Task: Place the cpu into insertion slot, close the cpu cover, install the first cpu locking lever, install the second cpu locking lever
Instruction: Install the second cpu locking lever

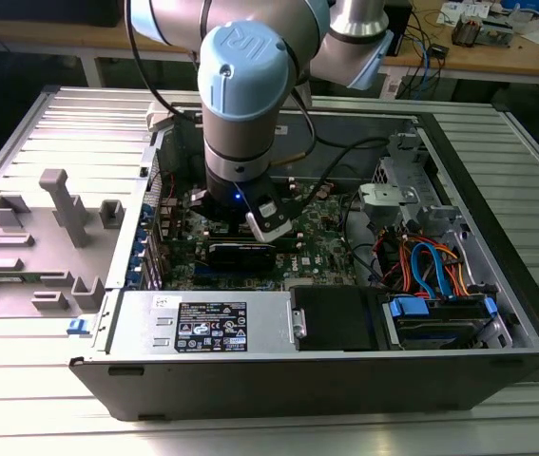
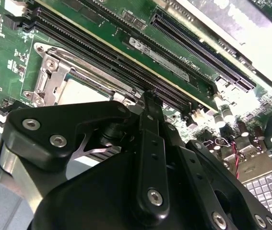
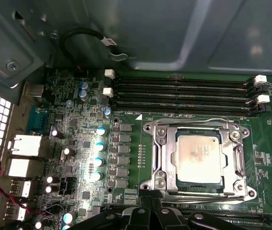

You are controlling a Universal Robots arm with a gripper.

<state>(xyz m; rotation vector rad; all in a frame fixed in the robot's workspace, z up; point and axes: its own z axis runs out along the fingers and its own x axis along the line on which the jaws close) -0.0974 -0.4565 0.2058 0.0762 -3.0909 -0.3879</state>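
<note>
A ribbed metal workbench [image 1: 22, 399] held an open computer case [image 1: 497, 313], with cluttered desks behind at twelve o'clock. The robot arm [image 1: 245, 85] reached straight down into the case, likely to keep its wrist over the green motherboard [image 3: 78, 143]. In the first wrist view, the cpu [image 3: 197, 157] lay seated in the insertion slot [image 3: 171, 179], with the cpu cover [image 3: 167, 148] closed flat around it and memory slots [image 3: 183, 96] just beyond. The black gripper [image 2: 147, 103] hovered close beside the socket, holding nothing visible; its fingers were pressed together.
</note>
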